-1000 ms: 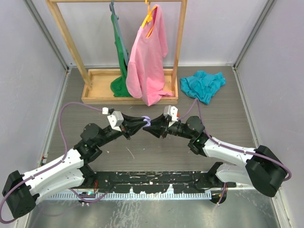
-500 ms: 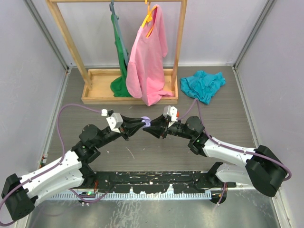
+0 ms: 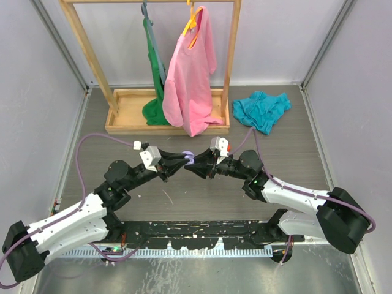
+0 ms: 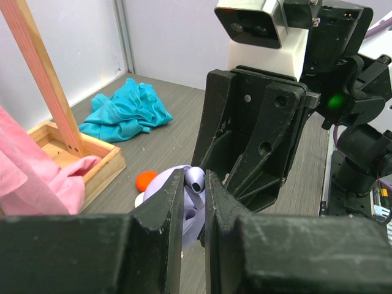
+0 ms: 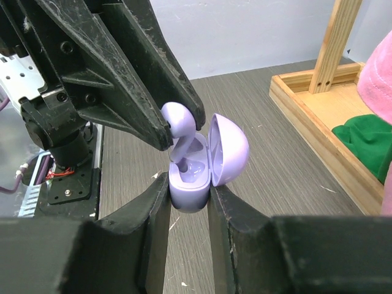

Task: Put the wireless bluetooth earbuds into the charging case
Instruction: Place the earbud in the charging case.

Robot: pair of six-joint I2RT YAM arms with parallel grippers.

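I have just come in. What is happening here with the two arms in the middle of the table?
The two arms meet over the middle of the table. The right tool is shut on a small lilac case, whose lid stands open. The left tool is shut on a lilac earbud and holds it at the open case, with the stem pointing down into a slot. The head of the earbud is above the rim, so it is not yet seated.
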